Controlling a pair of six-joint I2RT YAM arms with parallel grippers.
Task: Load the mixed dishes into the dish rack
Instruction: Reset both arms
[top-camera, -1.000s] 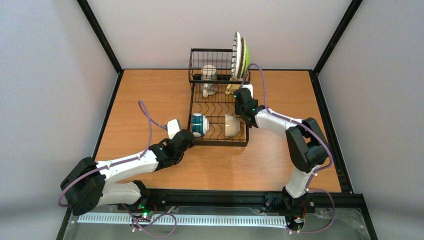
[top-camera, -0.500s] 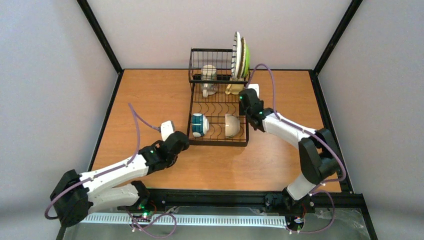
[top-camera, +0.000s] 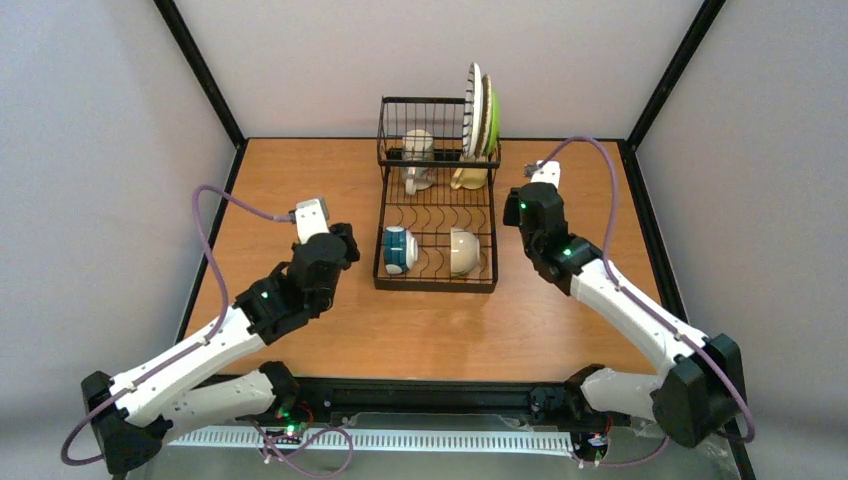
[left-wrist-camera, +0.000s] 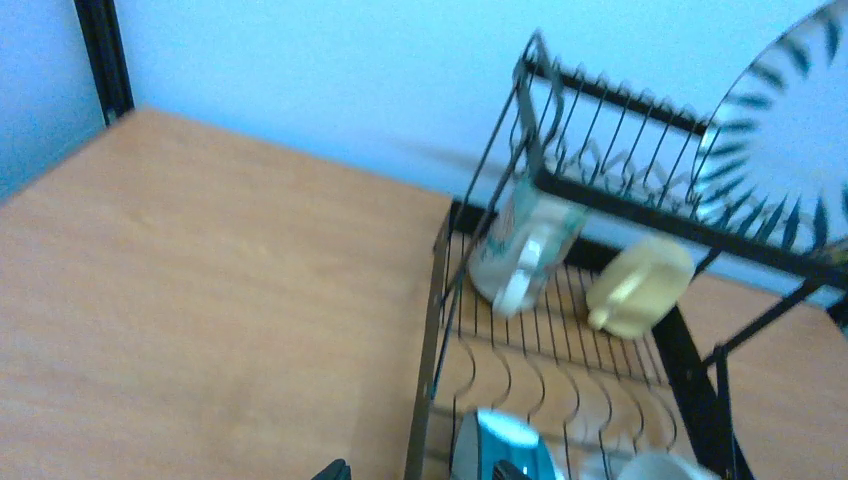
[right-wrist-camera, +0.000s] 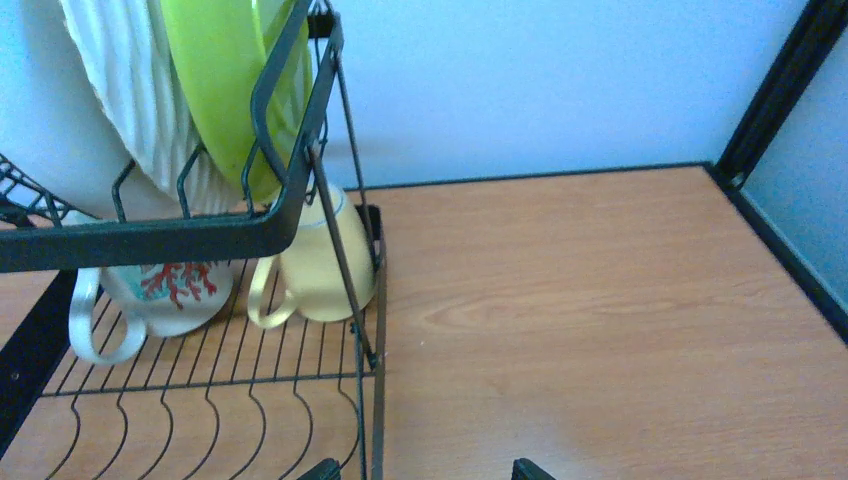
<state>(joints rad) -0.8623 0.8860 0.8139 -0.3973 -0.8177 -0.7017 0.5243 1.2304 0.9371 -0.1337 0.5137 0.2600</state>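
Top external: dish rack (top-camera: 436, 214) runs near-to-far.

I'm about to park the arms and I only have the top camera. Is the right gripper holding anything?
Observer: No. On its wrist camera the right gripper is open, with only bare table and the rack edge below the gap.
Operator: Okay. Are the two mugs at the back plain?
Observer: The cream mug is plain. The white mug has a red coral print on its side.
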